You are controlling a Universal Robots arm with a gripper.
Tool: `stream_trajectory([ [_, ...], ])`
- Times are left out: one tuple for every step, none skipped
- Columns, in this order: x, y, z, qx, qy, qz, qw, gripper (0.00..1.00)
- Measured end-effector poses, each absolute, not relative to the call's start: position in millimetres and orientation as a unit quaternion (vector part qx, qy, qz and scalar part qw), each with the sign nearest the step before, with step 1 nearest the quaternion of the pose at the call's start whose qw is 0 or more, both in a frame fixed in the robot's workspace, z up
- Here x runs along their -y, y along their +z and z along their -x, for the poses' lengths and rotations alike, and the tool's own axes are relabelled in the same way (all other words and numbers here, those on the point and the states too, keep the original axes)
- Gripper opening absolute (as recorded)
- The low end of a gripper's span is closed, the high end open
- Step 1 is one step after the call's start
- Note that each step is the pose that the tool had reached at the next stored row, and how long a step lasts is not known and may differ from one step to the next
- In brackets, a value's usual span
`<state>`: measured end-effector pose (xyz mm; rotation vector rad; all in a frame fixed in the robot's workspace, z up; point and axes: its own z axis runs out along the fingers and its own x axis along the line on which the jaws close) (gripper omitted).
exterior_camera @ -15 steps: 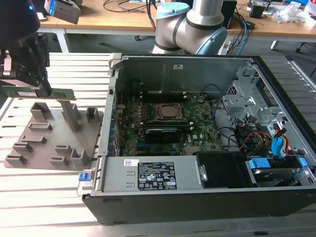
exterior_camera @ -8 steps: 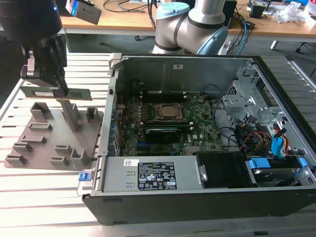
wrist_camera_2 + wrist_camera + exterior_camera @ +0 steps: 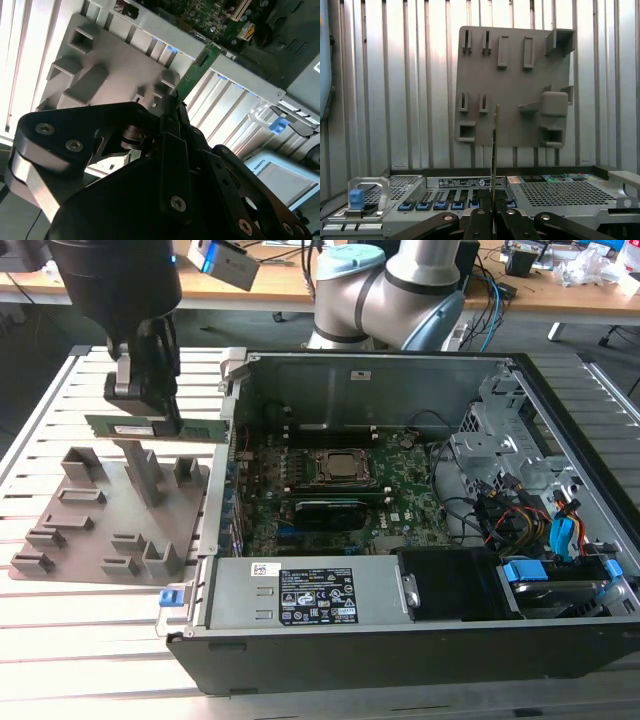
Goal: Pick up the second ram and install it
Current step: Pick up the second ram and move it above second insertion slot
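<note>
The second ram [image 3: 155, 427] is a long green stick held level in the air, above the grey plastic holder [image 3: 110, 525] at the exterior view's left. My gripper [image 3: 150, 408] is shut on its middle from above. The first wrist view sees the ram [image 3: 495, 145] edge-on, rising from between the closed fingers [image 3: 481, 220], with the holder [image 3: 510, 75] behind it. In the second wrist view the ram [image 3: 197, 70] sticks out past the fingers [image 3: 170, 120] toward the case wall. The motherboard [image 3: 330, 495] lies inside the open computer case [image 3: 380, 370], to the exterior view's right of the ram.
The holder's upright blocks [image 3: 145, 475] stand just under the ram. The case's side wall [image 3: 232, 375] rises between the ram and the motherboard. A power supply [image 3: 300, 590], cables and drive bays [image 3: 540, 530] fill the case's near and right parts. The slatted table [image 3: 60, 640] surrounds everything.
</note>
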<state>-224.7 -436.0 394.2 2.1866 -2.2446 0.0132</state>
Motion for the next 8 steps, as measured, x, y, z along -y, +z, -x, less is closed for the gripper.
stream_trajectory([
  [436.0,394.2,220.7,0.716,0.004,-0.698,0.004,0.14],
  [436.0,394.2,215.4,0.716,0.004,-0.698,0.004,0.14],
  [436.0,394.2,209.7,0.716,0.005,-0.698,0.005,0.14],
  [436.0,394.2,206.3,0.716,0.005,-0.698,0.005,0.14],
  [436.0,394.2,200.8,0.716,0.005,-0.698,0.005,0.14],
  [436.0,394.2,195.4,0.716,0.005,-0.698,0.005,0.14],
  [436.0,394.2,192.7,0.716,0.005,-0.698,0.005,0.14],
  [436.0,394.2,190.4,0.716,0.005,-0.698,0.005,0.14],
])
